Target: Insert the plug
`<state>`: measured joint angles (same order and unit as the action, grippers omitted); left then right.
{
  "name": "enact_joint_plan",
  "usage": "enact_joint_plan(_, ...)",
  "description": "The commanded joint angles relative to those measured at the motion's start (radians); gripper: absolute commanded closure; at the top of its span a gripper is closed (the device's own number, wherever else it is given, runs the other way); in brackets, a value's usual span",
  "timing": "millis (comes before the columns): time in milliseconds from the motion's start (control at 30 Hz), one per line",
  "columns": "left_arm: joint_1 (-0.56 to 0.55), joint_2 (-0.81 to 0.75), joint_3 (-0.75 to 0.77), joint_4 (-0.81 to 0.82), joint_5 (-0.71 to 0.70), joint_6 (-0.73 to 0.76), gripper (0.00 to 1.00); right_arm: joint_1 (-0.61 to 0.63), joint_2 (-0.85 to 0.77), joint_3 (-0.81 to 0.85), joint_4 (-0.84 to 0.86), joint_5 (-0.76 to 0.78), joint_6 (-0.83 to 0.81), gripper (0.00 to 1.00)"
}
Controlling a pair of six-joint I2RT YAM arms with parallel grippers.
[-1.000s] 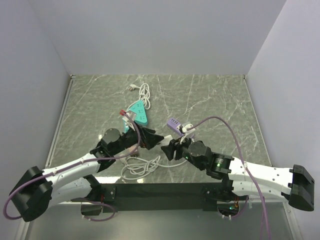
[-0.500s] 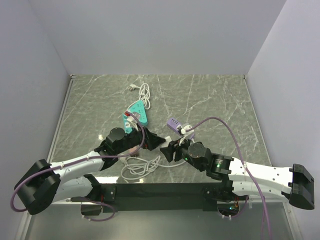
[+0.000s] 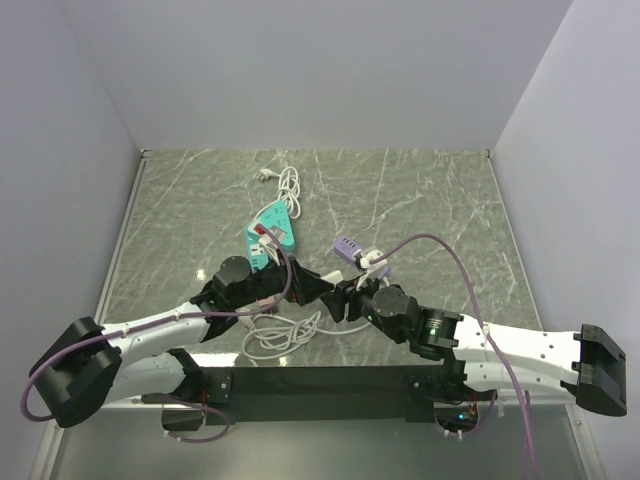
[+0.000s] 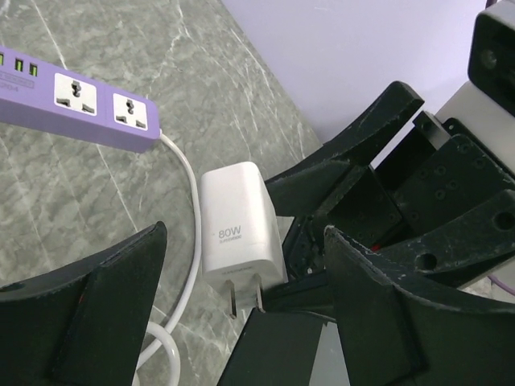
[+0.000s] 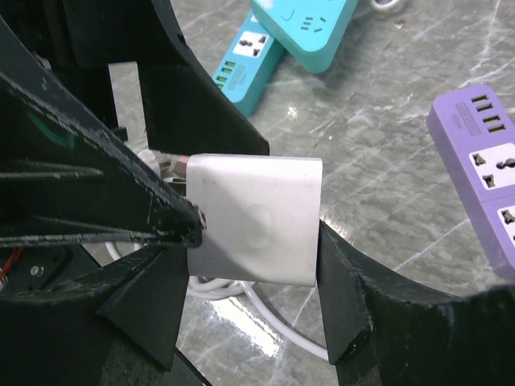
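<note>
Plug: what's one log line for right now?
plug: not inserted | right pincer: shut on plug | left pincer: open, at plug's pronged end

Only thing I can actually read is "80W", printed in grey on the white face of the plug (image 4: 240, 229) in the left wrist view; there's a smaller line of print right under it, but it's too tiny to make out. From the right wrist camera the plug's other face has a faint round mark, not legible; any print on the purple power strip (image 4: 80, 104) or the teal power strip (image 5: 310, 20) is too small to tell.
</note>
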<state>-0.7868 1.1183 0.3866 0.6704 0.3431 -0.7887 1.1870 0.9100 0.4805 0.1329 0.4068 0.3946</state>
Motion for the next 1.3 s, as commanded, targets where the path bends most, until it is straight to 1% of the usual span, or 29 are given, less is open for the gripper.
enact_joint_plan(0,-0.006,0.012,0.021,0.035,0.039,-0.017,0.16,0.006,-0.010,0.012,0.103,0.047,-0.011,1.00)
enact_joint_plan(133,-0.009,0.032,0.018,0.079,0.060,-0.027,0.18,0.006,0.000,0.017,0.111,0.040,-0.019,1.00)
enact_joint_plan(167,-0.009,0.035,0.018,0.084,0.065,-0.029,0.22,0.006,0.006,0.017,0.116,0.040,-0.019,1.00)
enact_joint_plan(233,-0.011,0.043,0.024,0.087,0.065,-0.029,0.27,0.006,0.013,0.015,0.125,0.032,-0.017,1.00)
enact_joint_plan(267,-0.011,0.044,0.024,0.092,0.065,-0.029,0.37,0.006,0.018,0.015,0.126,0.029,-0.017,1.00)
enact_joint_plan(300,-0.011,0.049,0.024,0.098,0.071,-0.030,0.43,0.006,0.020,0.015,0.129,0.027,-0.017,1.00)
enact_joint_plan(333,-0.011,0.052,0.024,0.113,0.076,-0.032,0.55,0.006,0.020,0.015,0.132,0.026,-0.019,1.00)
enact_joint_plan(433,-0.011,0.075,0.026,0.142,0.118,-0.043,0.75,0.006,0.024,0.020,0.131,0.030,-0.020,1.00)
enact_joint_plan(467,-0.011,0.083,0.024,0.168,0.129,-0.049,0.97,0.006,0.026,0.023,0.129,0.033,-0.022,1.00)
enact_joint_plan(500,-0.011,0.098,0.021,0.179,0.131,-0.058,0.99,0.006,0.026,0.027,0.126,0.035,-0.023,0.99)
enact_joint_plan(533,-0.011,0.103,0.018,0.196,0.141,-0.061,0.99,0.006,0.026,0.030,0.123,0.033,-0.023,0.97)
enact_joint_plan(633,-0.003,0.113,0.020,0.210,0.143,-0.055,0.99,0.005,0.015,0.033,0.129,0.027,-0.026,0.85)
enact_joint_plan(667,0.006,0.112,0.020,0.210,0.140,-0.055,0.99,0.005,0.010,0.032,0.132,0.027,-0.028,0.76)
enact_joint_plan(733,0.049,0.095,0.006,0.225,0.143,-0.060,0.99,0.005,0.000,0.033,0.135,0.017,-0.036,0.65)
enact_joint_plan(767,0.072,0.077,-0.002,0.235,0.163,-0.064,0.99,0.000,-0.014,0.033,0.139,0.010,-0.040,0.49)
enact_joint_plan(833,0.141,0.052,-0.026,0.244,0.178,-0.075,0.99,-0.010,-0.028,0.030,0.145,-0.017,-0.046,0.31)
enact_joint_plan(867,0.158,0.025,-0.031,0.238,0.186,-0.066,0.99,-0.027,-0.046,0.024,0.151,-0.032,-0.048,0.23)
enact_joint_plan(900,0.182,0.008,-0.038,0.213,0.185,-0.061,0.99,-0.036,-0.057,0.021,0.155,-0.064,-0.048,0.20)
enact_joint_plan(967,0.196,-0.044,-0.048,0.190,0.183,-0.038,0.99,-0.061,-0.092,0.015,0.163,-0.101,-0.048,0.13)
enact_joint_plan(1067,0.213,-0.109,-0.074,0.167,0.186,-0.018,0.99,-0.131,-0.146,-0.006,0.183,-0.216,-0.043,0.11)
enact_joint_plan(1100,0.216,-0.123,-0.080,0.169,0.198,-0.015,0.99,-0.189,-0.160,-0.014,0.192,-0.256,-0.036,0.10)
enact_joint_plan(1133,0.218,-0.136,-0.084,0.178,0.207,-0.014,0.99,-0.222,-0.183,-0.023,0.224,-0.369,-0.028,0.10)
enact_joint_plan(1200,0.218,-0.167,-0.100,0.202,0.230,-0.015,0.99,-0.289,-0.198,-0.046,0.266,-0.480,0.015,0.09)
enact_joint_plan(1233,0.218,-0.175,-0.104,0.224,0.259,-0.021,0.99,-0.340,-0.198,-0.052,0.302,-0.570,0.029,0.09)
enact_joint_plan(1267,0.218,-0.184,-0.112,0.257,0.275,-0.029,0.99,-0.364,-0.195,-0.054,0.318,-0.615,0.053,0.09)
